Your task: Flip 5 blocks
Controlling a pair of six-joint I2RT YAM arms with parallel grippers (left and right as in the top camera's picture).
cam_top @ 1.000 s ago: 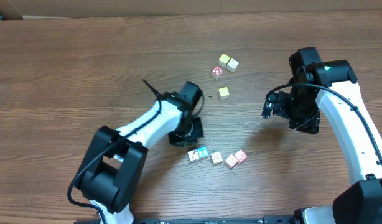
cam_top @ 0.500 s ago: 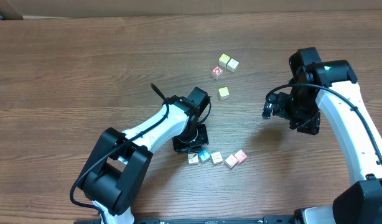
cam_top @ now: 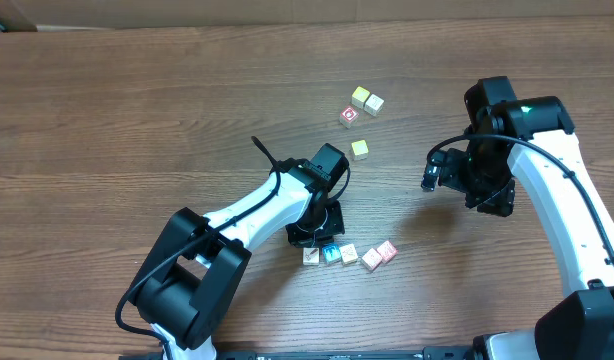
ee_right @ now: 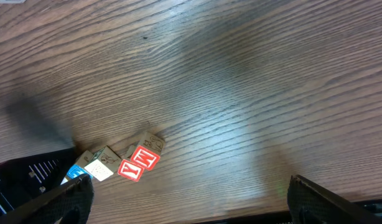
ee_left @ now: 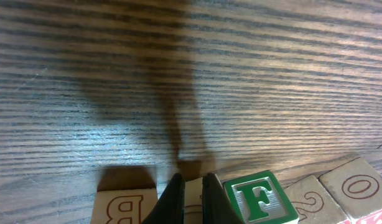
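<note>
Left gripper [ee_left: 192,184]: jaws were seen pressed together, tips lowered at the row of blocks [cam_top: 348,255], between the B block [ee_left: 125,208] and the F block [ee_left: 260,198] | right gripper [cam_top: 433,173]: jaws were spread wide, nothing held, well apart from the row | blocks: were laid side by side on the table [cam_top: 137,100].

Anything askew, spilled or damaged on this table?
Nothing spilled or damaged. The row of blocks is ragged: the two red-print blocks at its right end sit skewed against the rest.
</note>
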